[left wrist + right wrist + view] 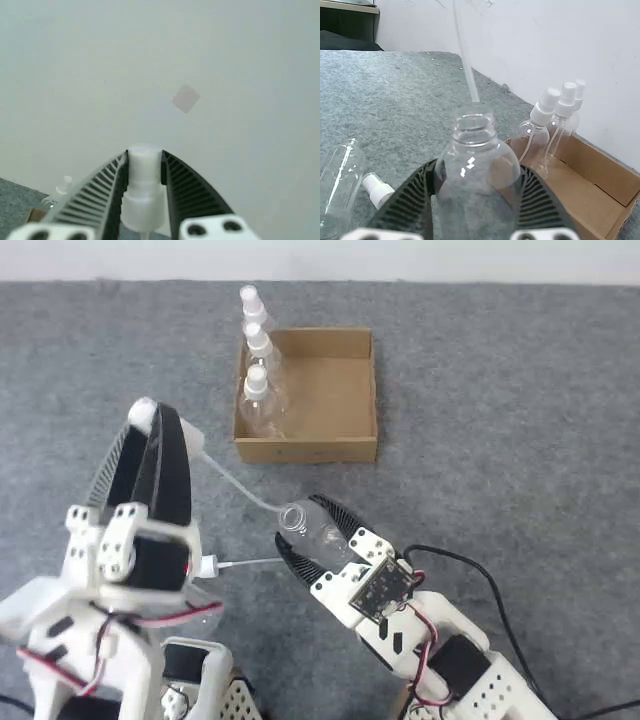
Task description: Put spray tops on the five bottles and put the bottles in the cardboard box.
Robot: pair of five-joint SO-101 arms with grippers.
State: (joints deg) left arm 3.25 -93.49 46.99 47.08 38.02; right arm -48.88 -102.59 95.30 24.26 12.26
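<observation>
Clear bottle (476, 155) in ribbed right gripper (477, 172)

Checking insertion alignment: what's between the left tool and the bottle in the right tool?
The dip tube of the spray top, reaching from the left tool to the open bottle's mouth, above carpet; the high view shows it.
</observation>
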